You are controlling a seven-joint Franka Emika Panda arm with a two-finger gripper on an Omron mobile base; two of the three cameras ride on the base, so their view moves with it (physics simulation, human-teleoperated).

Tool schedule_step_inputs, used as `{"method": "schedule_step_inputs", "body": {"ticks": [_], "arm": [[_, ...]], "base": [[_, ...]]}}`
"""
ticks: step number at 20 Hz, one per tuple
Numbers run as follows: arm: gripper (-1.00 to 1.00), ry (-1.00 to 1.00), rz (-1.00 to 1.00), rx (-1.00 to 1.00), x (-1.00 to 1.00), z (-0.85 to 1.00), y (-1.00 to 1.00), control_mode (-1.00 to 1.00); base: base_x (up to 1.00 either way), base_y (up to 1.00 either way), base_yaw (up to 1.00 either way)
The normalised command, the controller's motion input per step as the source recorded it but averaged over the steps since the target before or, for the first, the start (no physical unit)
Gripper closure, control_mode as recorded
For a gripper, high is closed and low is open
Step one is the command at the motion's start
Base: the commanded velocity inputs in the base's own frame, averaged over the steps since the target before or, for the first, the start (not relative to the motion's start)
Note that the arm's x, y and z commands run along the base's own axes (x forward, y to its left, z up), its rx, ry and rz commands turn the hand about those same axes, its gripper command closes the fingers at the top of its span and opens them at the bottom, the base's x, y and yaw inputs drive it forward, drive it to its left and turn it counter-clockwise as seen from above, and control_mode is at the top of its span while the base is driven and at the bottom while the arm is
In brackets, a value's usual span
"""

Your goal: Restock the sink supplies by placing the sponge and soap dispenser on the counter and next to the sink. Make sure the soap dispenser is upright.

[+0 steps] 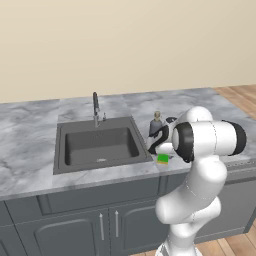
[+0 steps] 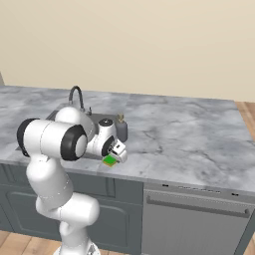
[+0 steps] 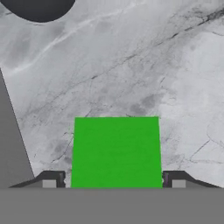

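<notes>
The sponge (image 3: 116, 151) lies on the counter (image 2: 189, 134) just right of the sink (image 1: 100, 145), near the upright soap bottle (image 1: 156, 125). The fingers (image 3: 114, 180) straddle it, one tip at each side (clamped or just released, I cannot tell). If placing, open fully and lift straight up, avoiding the bottle.

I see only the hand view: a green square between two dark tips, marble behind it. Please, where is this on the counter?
Observer: The sponge lies on the counter near its front edge, just right of the sink.
Operator: There is a dark round shape at the top of my picture. What is it?
Observer: Most likely the soap dispenser. It stands upright behind the sponge, beside the sink.
Operator: Is the claw high above the sponge?
Observer: No. The claw is low, right at the sponge, with a finger on each side.
</notes>
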Motion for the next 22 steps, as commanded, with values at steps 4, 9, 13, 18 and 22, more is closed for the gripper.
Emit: {"method": "schedule_step_inputs", "body": {"ticks": [4, 9, 13, 18, 22], "arm": [[-1.00, -0.01, 0.04, 0.00, 0.00, 0.00, 0.00, -1.00], [-1.00, -0.01, 0.05, 0.00, -0.01, 0.06, 0.00, -1.00], [-1.00, -0.01, 0.01, 0.00, -0.23, 0.34, 0.00, -1.00], [-1.00, -0.01, 0.01, 0.00, -0.41, 0.53, 0.00, -1.00], [-1.00, 0.00, 0.00, 0.00, -0.45, 0.53, 0.00, -1.00]], "base": [[0.00, 0.00, 0.00], [0.00, 0.00, 0.00], [0.00, 0.00, 0.00], [0.00, 0.00, 0.00], [0.00, 0.00, 0.00]]}}
